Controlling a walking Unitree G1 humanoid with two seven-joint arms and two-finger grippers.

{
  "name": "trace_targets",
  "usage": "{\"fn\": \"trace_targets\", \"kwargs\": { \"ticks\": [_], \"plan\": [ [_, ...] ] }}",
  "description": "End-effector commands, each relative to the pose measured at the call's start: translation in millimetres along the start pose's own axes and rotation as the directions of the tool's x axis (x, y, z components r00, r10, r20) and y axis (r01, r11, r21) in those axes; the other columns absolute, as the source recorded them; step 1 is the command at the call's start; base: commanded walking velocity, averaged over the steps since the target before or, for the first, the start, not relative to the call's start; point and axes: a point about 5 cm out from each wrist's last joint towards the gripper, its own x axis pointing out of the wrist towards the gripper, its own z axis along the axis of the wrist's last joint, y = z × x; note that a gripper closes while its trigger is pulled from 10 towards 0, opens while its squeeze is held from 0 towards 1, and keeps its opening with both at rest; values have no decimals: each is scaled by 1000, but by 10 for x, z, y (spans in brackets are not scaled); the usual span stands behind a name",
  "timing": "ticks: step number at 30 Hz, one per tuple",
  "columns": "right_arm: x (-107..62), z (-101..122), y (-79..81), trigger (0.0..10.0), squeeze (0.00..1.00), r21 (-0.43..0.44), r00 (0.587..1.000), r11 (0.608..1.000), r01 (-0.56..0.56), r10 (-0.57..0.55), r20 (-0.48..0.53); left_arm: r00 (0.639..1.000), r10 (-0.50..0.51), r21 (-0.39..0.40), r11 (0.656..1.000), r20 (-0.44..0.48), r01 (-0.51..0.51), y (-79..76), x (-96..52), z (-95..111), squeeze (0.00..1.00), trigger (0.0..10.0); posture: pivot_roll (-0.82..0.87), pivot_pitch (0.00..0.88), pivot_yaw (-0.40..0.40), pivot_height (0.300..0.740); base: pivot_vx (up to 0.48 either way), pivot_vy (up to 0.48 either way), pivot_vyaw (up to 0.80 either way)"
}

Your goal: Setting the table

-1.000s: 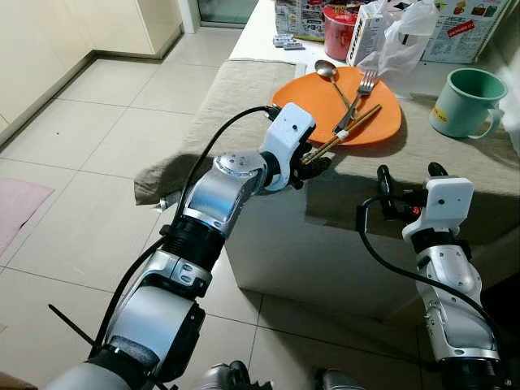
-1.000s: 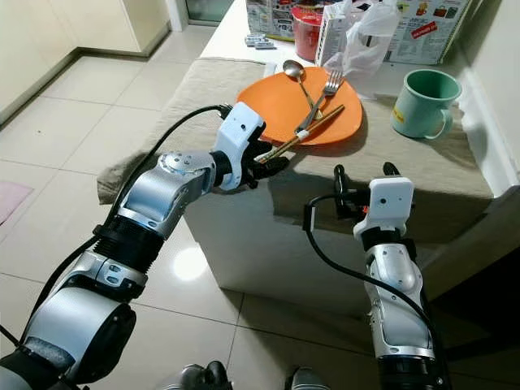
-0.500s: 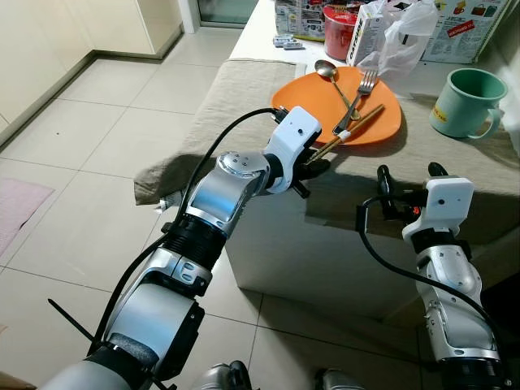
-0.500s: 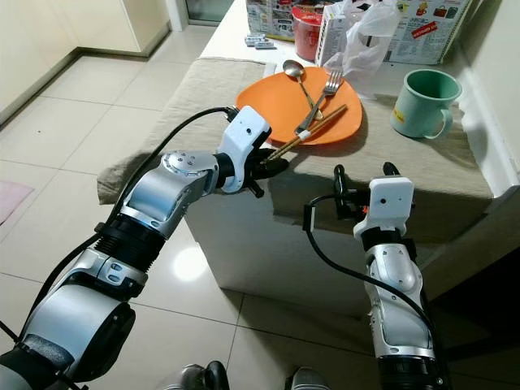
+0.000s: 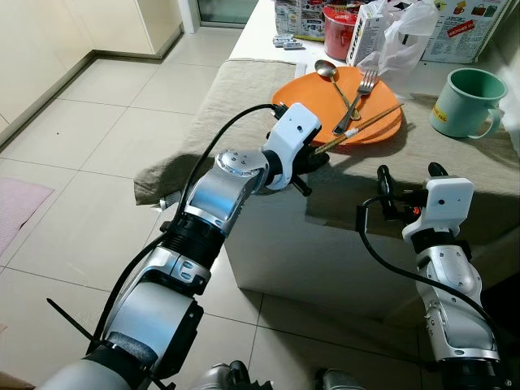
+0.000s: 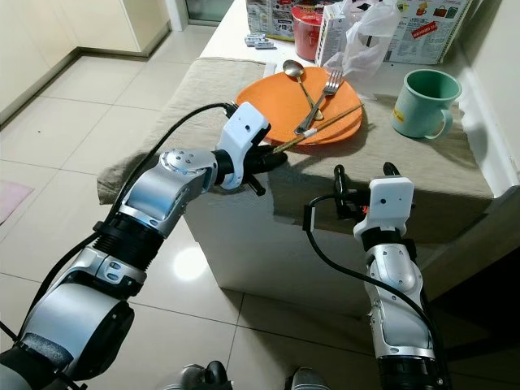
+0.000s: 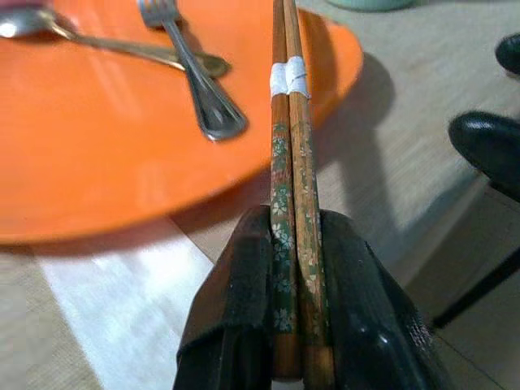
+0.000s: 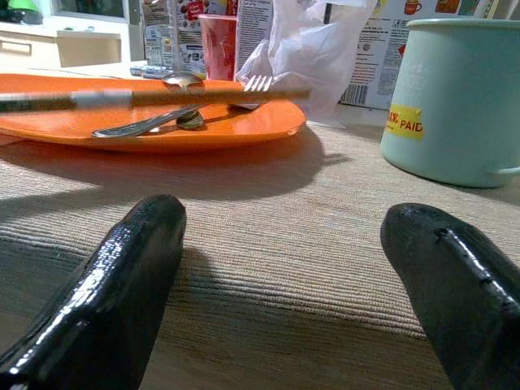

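An orange plate (image 5: 302, 99) lies on the beige cloth of the table, with a spoon (image 5: 328, 72) and a fork (image 5: 362, 88) on it. My left gripper (image 5: 313, 152) is at the plate's near rim, shut on a pair of brown chopsticks (image 5: 361, 124) bound with white tape. The chopsticks (image 7: 289, 122) hang lifted above the plate's near right part, tips pointing away toward the mug. A mint green mug (image 5: 467, 101) stands right of the plate. My right gripper (image 5: 410, 173) rests open at the table's front edge, fingers (image 8: 134, 268) low over the cloth.
Cartons, a red cup (image 5: 339, 31) and a white plastic bag (image 5: 400, 39) crowd the back of the table. The cloth (image 5: 236, 106) hangs over the table's left edge. Tiled floor (image 5: 73, 146) spreads out to the left.
My left gripper has turned the chopsticks a little, and their far ends have swung to the right. The right arm has stayed still.
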Motion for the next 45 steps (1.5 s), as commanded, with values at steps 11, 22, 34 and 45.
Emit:
{"fn": "trace_targets", "kwargs": {
  "ticks": [11,22,34,45],
  "plan": [
    [104,26,37,10000,0,82,995,995,-50,57,-80,980,92,72,992,178,-107,168,-218,319,0,0,-205,125,95,740,0,0,0],
    [433,574,271,10000,0,326,979,923,-203,194,59,943,207,36,974,261,-224,225,-306,234,0,0,-191,90,80,740,0,0,0],
    [614,1003,290,10000,0,576,962,771,-271,228,147,924,262,41,958,277,-284,223,-328,96,0,0,-184,75,76,740,0,0,0],
    [661,1041,362,10000,0,609,957,739,-288,248,151,910,256,46,957,327,-286,134,-310,151,0,0,-180,75,73,740,0,0,0]
  ]
}}
